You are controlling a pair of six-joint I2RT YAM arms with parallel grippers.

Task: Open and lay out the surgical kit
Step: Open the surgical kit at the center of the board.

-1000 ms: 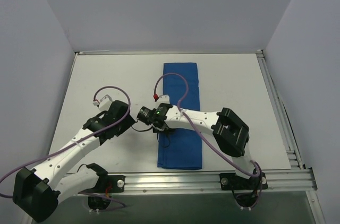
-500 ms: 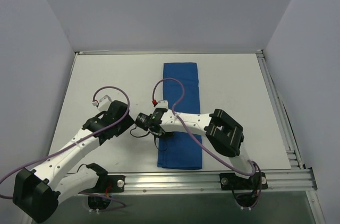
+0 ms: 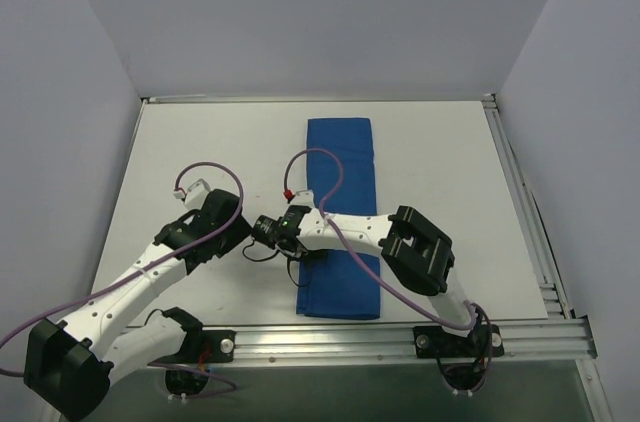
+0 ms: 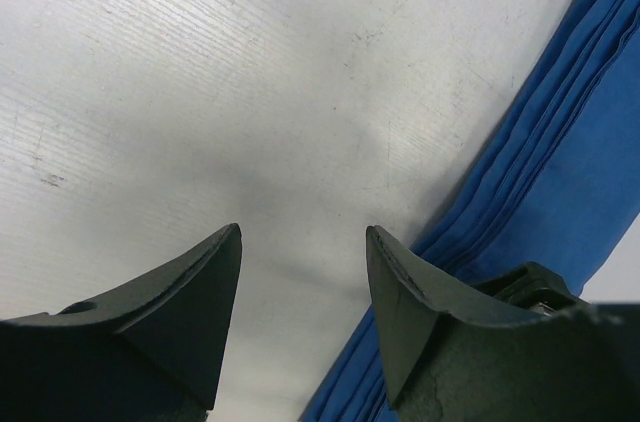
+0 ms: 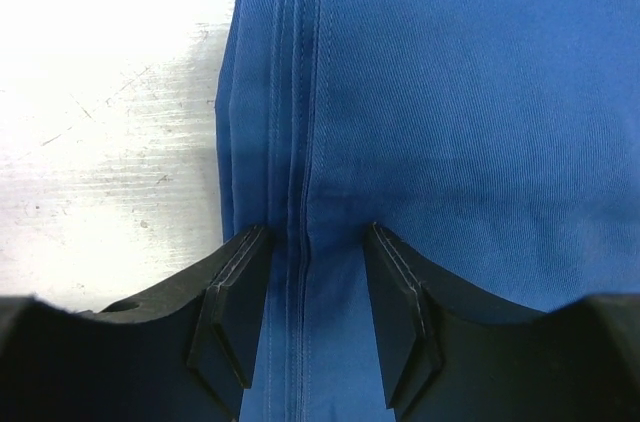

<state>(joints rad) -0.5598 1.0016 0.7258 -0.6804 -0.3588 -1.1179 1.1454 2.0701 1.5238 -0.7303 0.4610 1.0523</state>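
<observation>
- Royal-blue woven cloth wrap of the surgical kit: folded into a long narrow strip. It lies flat on the middle of the table and runs from the near edge towards the far side.
- No pale tray or metal instruments show. Whether they sit inside the folds cannot be told.
- Left long edge of the wrap: several layers stacked, with a stitched hem running along it. The layers fan out slightly where they meet the table.
- Handling, as I judge it: light, soft and limp. It will drape and sag when lifted and has no stiffness to push against. The weave looks matte and not slippery. The layers may cling or come up together.
- Best hold, as I judge it: the top layer only, at the hemmed left edge, where the doubled cloth gives the fingers something to bite. Then peel it leftward. Taking the whole stack would drag the strip instead of opening it.
- Right gripper: down on the wrap's left edge, jaws partly apart and straddling the hem. The cloth lies flat between them and nothing is pinched.
- Left gripper: jaws apart and empty, over bare surface just left of the wrap's edge.
- White, scuffed table: bare on both sides of the strip.
</observation>
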